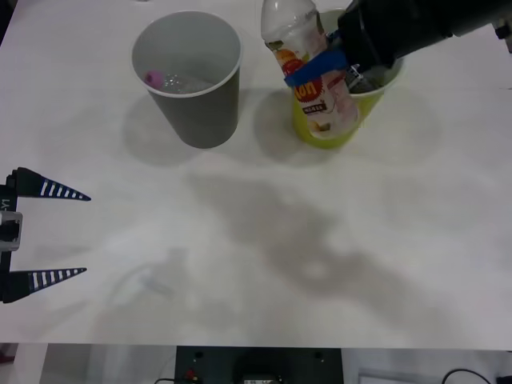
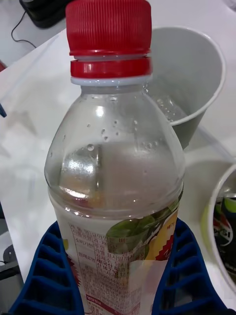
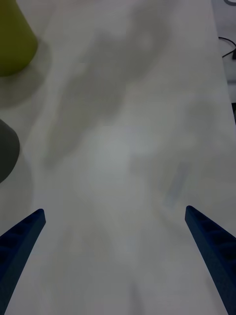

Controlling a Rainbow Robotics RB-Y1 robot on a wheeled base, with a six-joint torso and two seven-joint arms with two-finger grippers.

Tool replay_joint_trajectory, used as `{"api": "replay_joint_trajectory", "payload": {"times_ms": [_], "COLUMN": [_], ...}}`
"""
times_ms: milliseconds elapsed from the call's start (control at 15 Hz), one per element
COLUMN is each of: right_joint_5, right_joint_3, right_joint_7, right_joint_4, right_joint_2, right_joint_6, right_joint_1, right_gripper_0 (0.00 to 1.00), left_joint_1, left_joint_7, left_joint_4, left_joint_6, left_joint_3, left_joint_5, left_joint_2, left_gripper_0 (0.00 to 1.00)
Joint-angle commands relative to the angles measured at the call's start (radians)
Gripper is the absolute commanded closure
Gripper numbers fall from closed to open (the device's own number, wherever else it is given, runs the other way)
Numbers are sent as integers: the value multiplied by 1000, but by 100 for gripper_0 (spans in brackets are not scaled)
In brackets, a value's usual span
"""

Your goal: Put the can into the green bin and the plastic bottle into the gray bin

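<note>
right gripper (image 1: 320, 64) has its blue fingers pinched on the label of the plastic bottle (image 1: 308, 68), and i'm holding it up off the table (image 1: 264, 240). red cap sits well ahead of the fingertips in the wrist view. from the front camera the bottle hangs right in front of the green bin (image 1: 352, 108), which is the wrong one. the can (image 2: 225, 224) shows inside that bin, off to one side of the jaws, so i'd call that half done.

the gray bin (image 1: 190, 76) stands past the bottle on the side away from the green bin, near but not under it yet. there's a clear pink-capped bottle (image 1: 164, 79) lying in its bottom.

my plan: carry it sideways high enough that the bottle's base clears both rims, centre the bottle over the gray opening, then let go. i figure a low pass clips a rim and tips a bin.

left gripper (image 1: 48, 236) waits spread wide near the table's near edge, nothing between its fingers.
</note>
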Motion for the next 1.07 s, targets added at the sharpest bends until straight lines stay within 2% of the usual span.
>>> {"api": "replay_joint_trajectory", "payload": {"times_ms": [67,133,267,400,533,667,1067], "right_joint_5": [1,6,7,21,79,104,165], "right_joint_3": [143,178,239,258,261,261,267], "right_joint_7": [2,2,59,84,84,84,122], "right_joint_4": [240,315,527,686,755,835,1018], "right_joint_2": [118,160,289,399,471,546,700], "right_joint_6": [0,0,0,0,3,17,94], "right_joint_1": [-195,-244,-353,-416,-455,-485,-527], "right_gripper_0": [100,100,100,100,100,100,100], "left_joint_1": [0,0,0,0,0,0,0], "left_joint_7": [0,0,0,0,0,0,0], "left_joint_4": [0,0,0,0,0,0,0], "left_joint_6": [0,0,0,0,0,0,0], "left_joint_3": [0,0,0,0,0,0,0], "left_joint_5": [0,0,0,0,0,0,0], "left_joint_2": [0,0,0,0,0,0,0], "left_gripper_0": [2,2,2,2,2,2,2]}}
